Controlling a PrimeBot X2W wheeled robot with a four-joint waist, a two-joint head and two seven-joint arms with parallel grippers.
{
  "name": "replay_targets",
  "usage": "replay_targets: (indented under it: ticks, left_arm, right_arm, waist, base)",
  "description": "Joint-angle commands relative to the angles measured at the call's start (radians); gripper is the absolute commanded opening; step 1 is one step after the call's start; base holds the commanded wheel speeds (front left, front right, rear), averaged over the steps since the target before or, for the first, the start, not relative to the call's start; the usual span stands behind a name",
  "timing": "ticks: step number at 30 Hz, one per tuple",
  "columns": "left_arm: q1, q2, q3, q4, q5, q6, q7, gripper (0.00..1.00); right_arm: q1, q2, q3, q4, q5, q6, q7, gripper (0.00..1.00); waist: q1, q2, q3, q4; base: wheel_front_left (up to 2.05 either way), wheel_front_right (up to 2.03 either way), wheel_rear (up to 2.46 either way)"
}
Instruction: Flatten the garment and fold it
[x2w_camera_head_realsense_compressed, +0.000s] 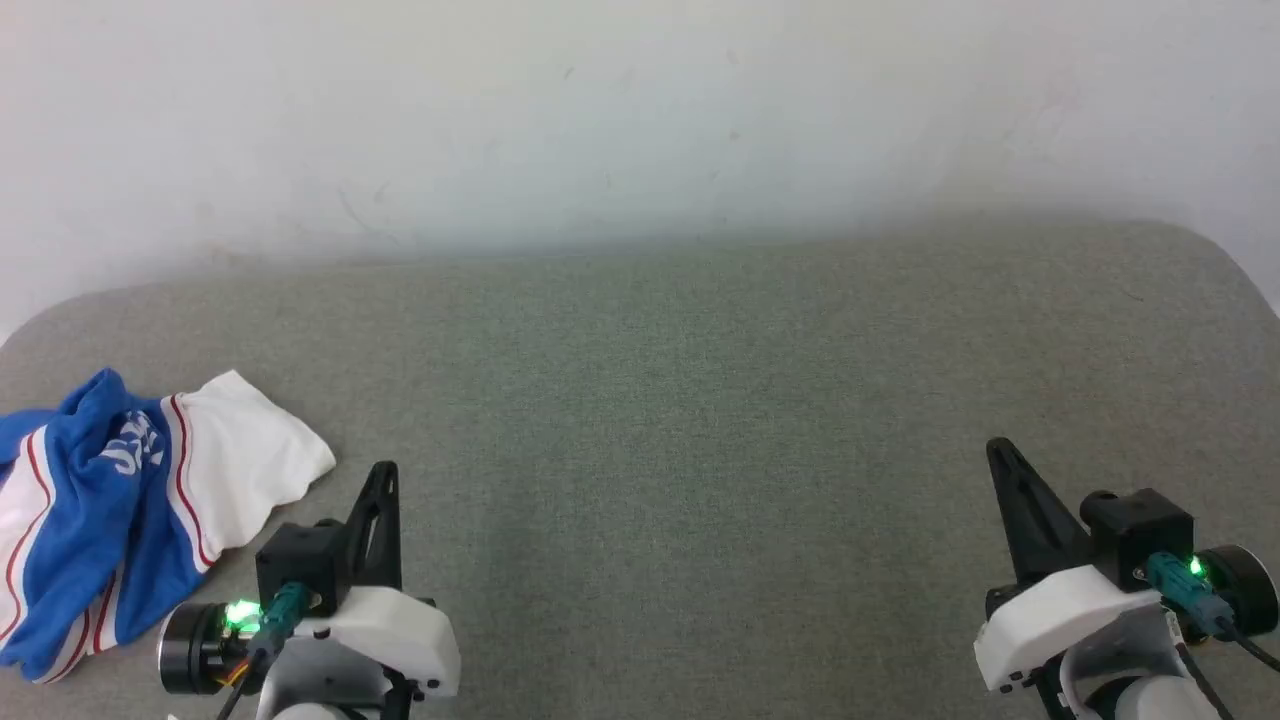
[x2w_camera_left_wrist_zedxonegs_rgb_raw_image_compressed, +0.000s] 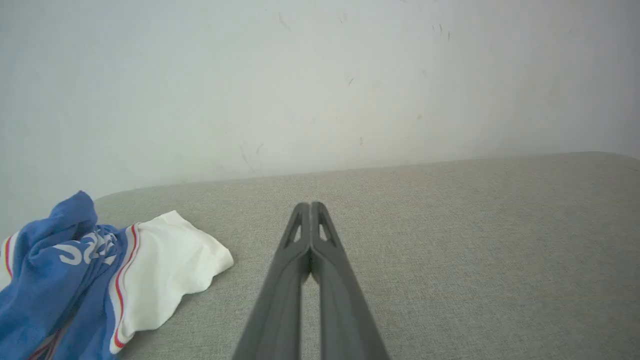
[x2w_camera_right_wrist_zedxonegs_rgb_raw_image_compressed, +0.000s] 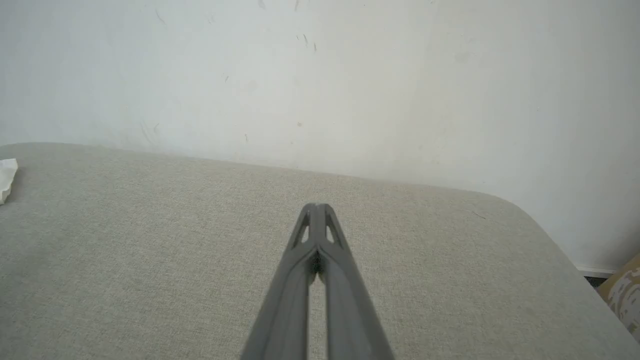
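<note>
1. The garment (x2w_camera_head_realsense_compressed: 100, 520) lies bunched in a heap at the lower left of the head view, on the grey fabric-covered bench (x2w_camera_head_realsense_compressed: 700, 400). The blue body is crumpled, one white sleeve pokes toward frame centre, and the left edge cuts part of it off.
2. Your left tool (x2w_camera_head_realsense_compressed: 384, 480) is at the lower left, just right of the heap. Its fingers are pressed together, hold nothing and are not on the cloth.
3. Your right tool (x2w_camera_head_realsense_compressed: 1003, 465) is at the lower right, well apart from the garment, fingers together and empty.
4. In the left wrist view the heap (x2w_camera_left_wrist_zedxonegs_rgb_raw_image_compressed: 75, 290) is at the lower left and the tool tips (x2w_camera_left_wrist_zedxonegs_rgb_raw_image_compressed: 311, 207) are at centre, over bare bench.
5. In the right wrist view the tips (x2w_camera_right_wrist_zedxonegs_rgb_raw_image_compressed: 316, 207) are at centre, with a scrap of white sleeve (x2w_camera_right_wrist_zedxonegs_rgb_raw_image_compressed: 6, 177) at the left edge.
6. Progress, as I judge it, is zero: nothing is flattened or folded.
7. Everything is left to do. You need to grasp the heap, bring it toward the middle, spread it flat, then fold it.
</note>
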Motion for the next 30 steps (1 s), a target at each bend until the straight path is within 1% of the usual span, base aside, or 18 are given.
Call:
replay_targets:
  ticks: [1, 30]
  left_arm:
    - [-0.012, -0.004, 0.004, 0.002, 0.004, -0.008, 0.000, 0.00]
    - [-0.012, -0.004, 0.004, 0.002, 0.004, -0.008, 0.000, 0.00]
  right_arm:
    - [-0.015, 0.003, 0.000, 0.001, -0.007, -0.001, 0.000, 0.00]
    - [-0.015, 0.003, 0.000, 0.001, -0.007, -0.001, 0.000, 0.00]
  waist:
    - [0.0000, -0.0001, 0.000, 0.000]
    - [0.0000, -0.0001, 0.000, 0.000]
  base:
    - [0.00, 0.00, 0.00]
    - [0.00, 0.00, 0.00]
